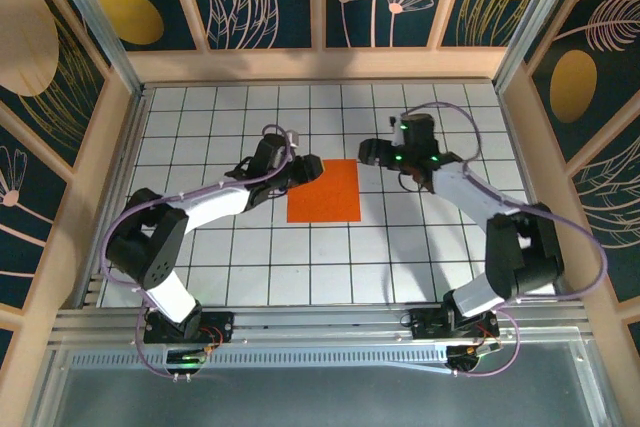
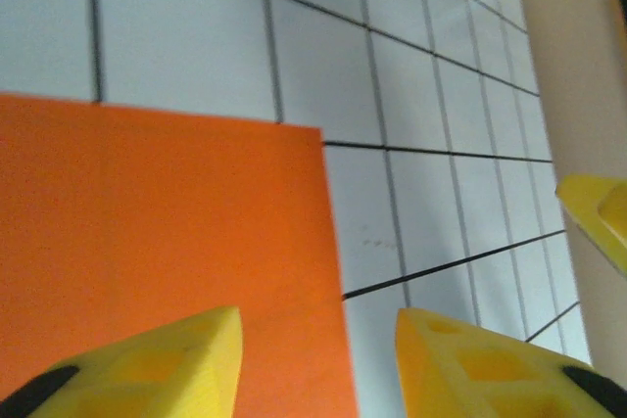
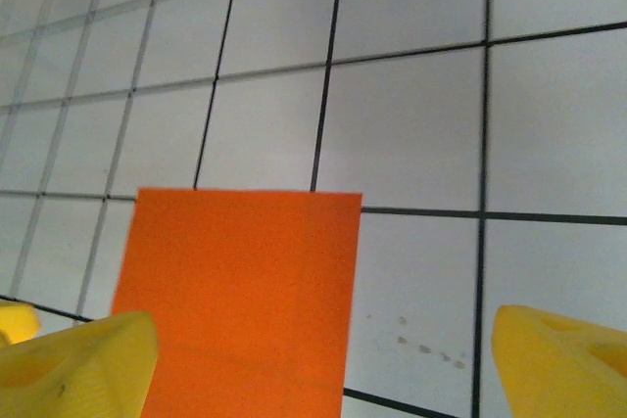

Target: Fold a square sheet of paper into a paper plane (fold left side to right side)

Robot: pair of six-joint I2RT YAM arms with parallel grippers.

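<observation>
The square sheet of paper (image 1: pixel 323 190) is bright orange and lies flat and unfolded on the gridded table. My left gripper (image 1: pixel 303 169) hovers at its far left corner. In the left wrist view the left gripper (image 2: pixel 318 312) is open, one yellow finger (image 2: pixel 167 364) over the sheet of paper (image 2: pixel 157 232), the other over bare table, the sheet's edge running between them. My right gripper (image 1: pixel 368 154) is beyond the far right corner. In the right wrist view the right gripper (image 3: pixel 323 320) is wide open above the paper (image 3: pixel 245 291). The paper plane is out of view.
The white gridded table (image 1: pixel 250 257) is bounded by wooden walls (image 1: pixel 110 147) at left, right and back. A metal rail (image 1: pixel 320 322) runs along the near edge by the arm bases. Small dark specks (image 3: pixel 421 345) mark the table right of the sheet.
</observation>
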